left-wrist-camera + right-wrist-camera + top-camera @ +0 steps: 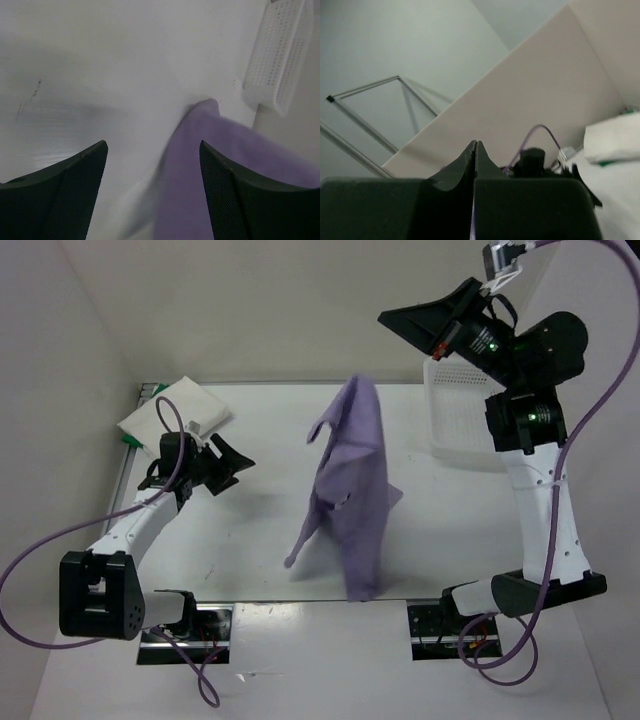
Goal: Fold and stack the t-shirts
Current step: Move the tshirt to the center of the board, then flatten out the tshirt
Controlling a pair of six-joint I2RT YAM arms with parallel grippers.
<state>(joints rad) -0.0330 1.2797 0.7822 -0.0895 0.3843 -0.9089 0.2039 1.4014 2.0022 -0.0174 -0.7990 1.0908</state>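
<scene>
- The table is the biggest surface I have: white, smooth and matte, with a few dark scuffs in the left wrist view.
- The lavender t-shirt is in the middle of it, between the two arms. It is soft, thin cloth, rumpled and bunched into a long narrow shape. Its long axis runs from near the table's front edge towards the far edge. Its far tip looks lifted and blurred.
- The white lattice basket is rigid perforated plastic, at the far right, well apart from that shirt.
- The white t-shirt lies folded flat at the far left on top of the green t-shirt, which shows only as a sliver at the edge.
- The left gripper is low over the table with its jaws spread wide and nothing between them. The lavender cloth lies to its right, and its wrist view shows the cloth just past the right-hand finger. I judge this arm the nearer one.
- The right gripper is raised high above the basket with its jaws pressed together. From above it is apart from the shirt's tip, and I cannot tell whether it pinches any cloth.
</scene>
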